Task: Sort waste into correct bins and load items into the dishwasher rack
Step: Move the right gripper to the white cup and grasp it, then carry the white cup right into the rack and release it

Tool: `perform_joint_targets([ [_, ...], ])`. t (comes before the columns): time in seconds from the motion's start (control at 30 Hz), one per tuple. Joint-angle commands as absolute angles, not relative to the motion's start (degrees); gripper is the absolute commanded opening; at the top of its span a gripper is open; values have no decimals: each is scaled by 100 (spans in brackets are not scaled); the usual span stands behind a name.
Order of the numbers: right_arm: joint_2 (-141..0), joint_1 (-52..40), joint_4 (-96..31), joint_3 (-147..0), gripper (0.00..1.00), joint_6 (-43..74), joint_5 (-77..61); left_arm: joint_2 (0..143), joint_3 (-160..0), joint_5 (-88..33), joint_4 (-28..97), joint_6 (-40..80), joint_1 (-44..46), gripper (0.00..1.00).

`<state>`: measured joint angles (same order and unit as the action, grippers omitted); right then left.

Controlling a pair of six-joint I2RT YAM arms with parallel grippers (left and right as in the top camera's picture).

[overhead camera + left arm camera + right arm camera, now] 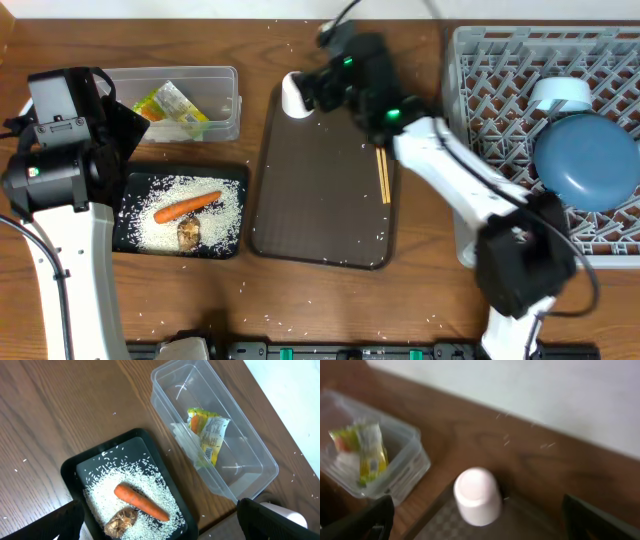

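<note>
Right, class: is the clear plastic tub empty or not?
Not empty: a crinkled yellow-green wrapper lies inside the tub, visible in all three views.

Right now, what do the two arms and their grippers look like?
The left arm and right arm have white shells with black joints. The left gripper and right gripper are black, with dark fingers. Small green lights glow on the right arm, and one on the left. A thin black cable loops off the right gripper.
</note>
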<state>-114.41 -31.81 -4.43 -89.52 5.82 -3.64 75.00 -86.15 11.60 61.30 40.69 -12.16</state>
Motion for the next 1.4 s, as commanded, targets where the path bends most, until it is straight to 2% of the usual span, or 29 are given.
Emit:
perform_joint_targets([
  [0.0, -11952, -3275, -399, -9435, 99, 550, 14, 7491, -8659, 1251, 6147, 4080, -1221, 98],
  [0.57, -13203, -3568, 226, -9795, 99, 943, -106, 7491, -8659, 1251, 6147, 4080, -1221, 98],
  [0.97, -13513, -3564, 565, -9795, 99, 982, -38, 7491, -8659, 1251, 6145, 4080, -1221, 98],
  [1.13, -13513, -3564, 572, -9797, 90, 980, 93, 7491, -8659, 1251, 6145, 4082, -1221, 98],
  [1.37, -13515, -3557, 589, -9797, 88, 958, 582, 7491, -8659, 1251, 6145, 4082, -1221, 98],
])
